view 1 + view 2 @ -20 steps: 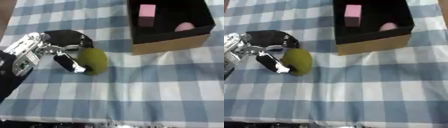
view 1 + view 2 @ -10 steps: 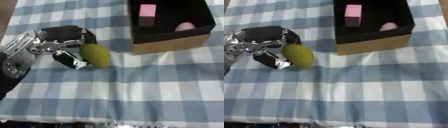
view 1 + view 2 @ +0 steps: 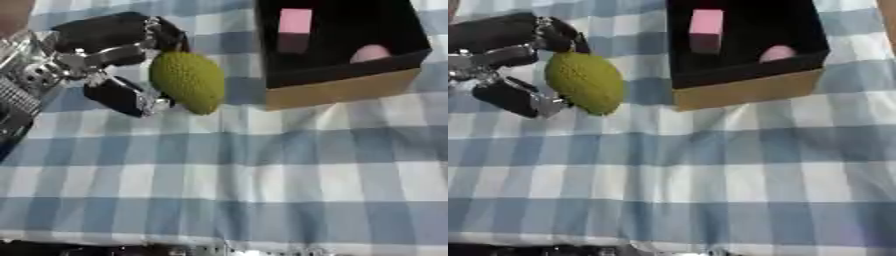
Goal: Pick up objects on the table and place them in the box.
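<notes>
My left hand comes in from the left and is shut on a bumpy green oval fruit, with fingers curled over its top and the thumb under its lower left side. The fruit hangs just left of the cardboard box, whose black inside holds a pink block and a rounded pink thing. The right hand shows in neither view.
A blue and white checked cloth covers the table. Its front edge runs along the bottom of the views. The box stands at the upper right, close to the fruit.
My left hand has lifted the green fruit up and toward the box. The camera has not shifted, so the box sits in the same place in the picture.
</notes>
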Motion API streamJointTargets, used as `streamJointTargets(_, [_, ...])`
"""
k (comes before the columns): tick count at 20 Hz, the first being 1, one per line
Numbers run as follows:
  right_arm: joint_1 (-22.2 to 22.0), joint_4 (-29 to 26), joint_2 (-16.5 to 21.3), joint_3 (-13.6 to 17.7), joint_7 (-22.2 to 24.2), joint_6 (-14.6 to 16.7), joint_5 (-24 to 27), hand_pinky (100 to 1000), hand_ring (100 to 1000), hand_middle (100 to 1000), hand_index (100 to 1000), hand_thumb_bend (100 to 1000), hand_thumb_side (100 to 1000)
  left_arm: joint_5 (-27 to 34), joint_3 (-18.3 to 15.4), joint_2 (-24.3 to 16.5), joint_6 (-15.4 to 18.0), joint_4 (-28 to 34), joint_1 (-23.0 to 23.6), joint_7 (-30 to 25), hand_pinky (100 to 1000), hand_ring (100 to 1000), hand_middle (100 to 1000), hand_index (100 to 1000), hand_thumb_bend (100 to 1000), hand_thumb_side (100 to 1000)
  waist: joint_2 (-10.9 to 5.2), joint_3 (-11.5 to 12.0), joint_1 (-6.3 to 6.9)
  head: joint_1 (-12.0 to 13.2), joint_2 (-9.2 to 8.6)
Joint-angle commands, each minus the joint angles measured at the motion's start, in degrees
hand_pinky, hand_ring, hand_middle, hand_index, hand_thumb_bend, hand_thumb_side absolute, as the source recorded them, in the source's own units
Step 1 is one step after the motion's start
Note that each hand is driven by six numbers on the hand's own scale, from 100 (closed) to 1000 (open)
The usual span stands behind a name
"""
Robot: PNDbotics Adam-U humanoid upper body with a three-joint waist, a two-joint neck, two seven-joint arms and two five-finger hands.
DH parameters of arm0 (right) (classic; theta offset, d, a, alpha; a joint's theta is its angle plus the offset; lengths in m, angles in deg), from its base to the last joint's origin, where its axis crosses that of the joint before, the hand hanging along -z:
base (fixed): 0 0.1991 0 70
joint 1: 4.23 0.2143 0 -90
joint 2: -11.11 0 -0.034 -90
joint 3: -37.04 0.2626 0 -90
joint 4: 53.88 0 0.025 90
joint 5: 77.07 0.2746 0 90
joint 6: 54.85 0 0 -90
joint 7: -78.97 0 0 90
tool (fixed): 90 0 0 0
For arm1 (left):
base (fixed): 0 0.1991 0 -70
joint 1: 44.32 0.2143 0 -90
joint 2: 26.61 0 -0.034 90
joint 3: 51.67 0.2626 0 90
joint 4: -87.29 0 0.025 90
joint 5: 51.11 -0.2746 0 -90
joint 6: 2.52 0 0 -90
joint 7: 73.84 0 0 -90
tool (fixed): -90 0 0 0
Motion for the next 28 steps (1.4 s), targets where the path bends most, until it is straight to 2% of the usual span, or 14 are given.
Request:
streamJointTargets(1, [-0.05, -0.58, 1.04, 0.10, -0.13, -0.01, -0.16, 951, 1000, 351, 921, 100, 470, 1.02, -3.34, 1.94, -0.26, -2.87, -4.54, 2.06, 775, 733, 615, 722, 100, 250, -4.26, 0.07, 0.06, -0.10, -0.69])
streamJointTargets(8, [0.40, -0.58, 0.86, -0.10, -0.16, -0.27, 0.54, 951, 1000, 358, 921, 100, 470, -1.68, -5.58, 15.13, 2.69, -21.30, -16.85, -2.40, 777, 725, 606, 723, 100, 251, -4.65, -0.78, -0.02, 0.57, -0.60])
streamJointTargets(13, [0.96, -0.58, 0.54, -0.28, 0.12, -0.23, 1.08, 950, 1000, 359, 920, 100, 470, -5.84, -9.02, 23.45, 5.78, -32.54, -22.13, -2.98, 780, 723, 603, 724, 100, 254, -4.48, -1.66, -0.24, 1.44, -0.81])
streamJointTargets(17, [1.51, -0.58, 0.35, -0.51, 0.22, 0.14, 1.65, 950, 1000, 364, 919, 100, 470, -10.38, -11.73, 29.43, 9.19, -40.28, -24.40, -3.37, 785, 729, 610, 730, 100, 254, -4.31, -2.51, -0.50, 2.61, -1.11])
streamJointTargets(21, [2.16, -0.58, 0.27, -0.64, 0.29, 0.30, 2.28, 949, 1000, 368, 919, 100, 470, -16.42, -14.74, 33.65, 11.70, -46.43, -25.50, -1.82, 787, 733, 615, 735, 100, 252, -4.07, -3.24, -0.61, 3.21, -1.32])
streamJointTargets(28, [2.87, -0.58, 0.33, -0.61, 0.31, 0.14, 3.13, 949, 1000, 372, 919, 100, 470, -27.10, -17.89, 37.04, 15.27, -53.28, -25.50, 1.48, 818, 769, 672, 806, 100, 231, -3.91, -3.91, -0.58, 3.36, -1.47])
